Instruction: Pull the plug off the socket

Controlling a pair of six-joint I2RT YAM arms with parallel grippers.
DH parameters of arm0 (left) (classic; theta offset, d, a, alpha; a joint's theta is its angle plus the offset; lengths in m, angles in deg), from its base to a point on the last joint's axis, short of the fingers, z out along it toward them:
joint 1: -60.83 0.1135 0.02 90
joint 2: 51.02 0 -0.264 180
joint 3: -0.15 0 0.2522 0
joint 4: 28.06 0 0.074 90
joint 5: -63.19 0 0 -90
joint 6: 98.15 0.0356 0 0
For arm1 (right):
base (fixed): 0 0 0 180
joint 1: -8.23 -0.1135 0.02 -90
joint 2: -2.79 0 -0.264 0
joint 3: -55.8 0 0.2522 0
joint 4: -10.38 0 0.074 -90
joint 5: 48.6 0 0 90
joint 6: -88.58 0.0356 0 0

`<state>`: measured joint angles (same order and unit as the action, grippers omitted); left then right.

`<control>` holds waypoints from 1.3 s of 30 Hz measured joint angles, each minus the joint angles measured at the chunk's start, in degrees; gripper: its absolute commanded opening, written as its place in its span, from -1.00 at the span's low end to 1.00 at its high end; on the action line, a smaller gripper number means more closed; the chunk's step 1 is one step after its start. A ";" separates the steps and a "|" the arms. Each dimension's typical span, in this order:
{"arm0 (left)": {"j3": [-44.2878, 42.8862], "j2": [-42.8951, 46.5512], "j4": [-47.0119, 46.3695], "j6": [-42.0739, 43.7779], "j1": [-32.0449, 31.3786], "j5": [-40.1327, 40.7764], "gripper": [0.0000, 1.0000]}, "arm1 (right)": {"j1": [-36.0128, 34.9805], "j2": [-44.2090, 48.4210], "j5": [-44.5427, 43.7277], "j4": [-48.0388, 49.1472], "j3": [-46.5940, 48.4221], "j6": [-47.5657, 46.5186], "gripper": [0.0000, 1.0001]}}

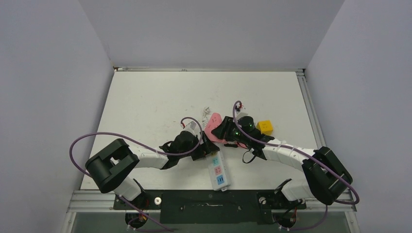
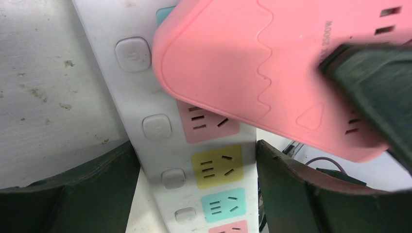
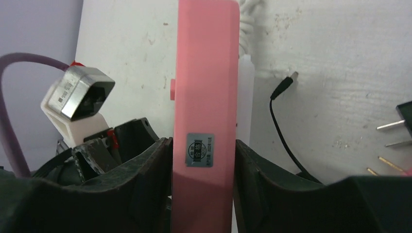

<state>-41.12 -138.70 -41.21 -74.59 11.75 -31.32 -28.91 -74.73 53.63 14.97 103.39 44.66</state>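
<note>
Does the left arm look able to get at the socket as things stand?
Likely yes: the left gripper has its jaws against both sides of the socket; the plug, in the right gripper, lies above, not in the way.

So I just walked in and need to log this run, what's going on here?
The left gripper straddles the white socket, a long power strip, with its fingers against both long sides. The right gripper is clamped on the flat pink plug, which sits over the strip's far outlets. Whether its pins have come out of the strip cannot be seen.
</note>
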 measured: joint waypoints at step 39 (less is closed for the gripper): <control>0.66 -0.39 -2.71 4.79 -1.81 4.81 -0.36 | -4.92 1.64 -10.91 -7.93 1.16 8.55 -0.89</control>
<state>-40.47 -139.10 -43.92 -69.80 9.94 -26.51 -33.83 -73.09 42.72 7.04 104.55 53.21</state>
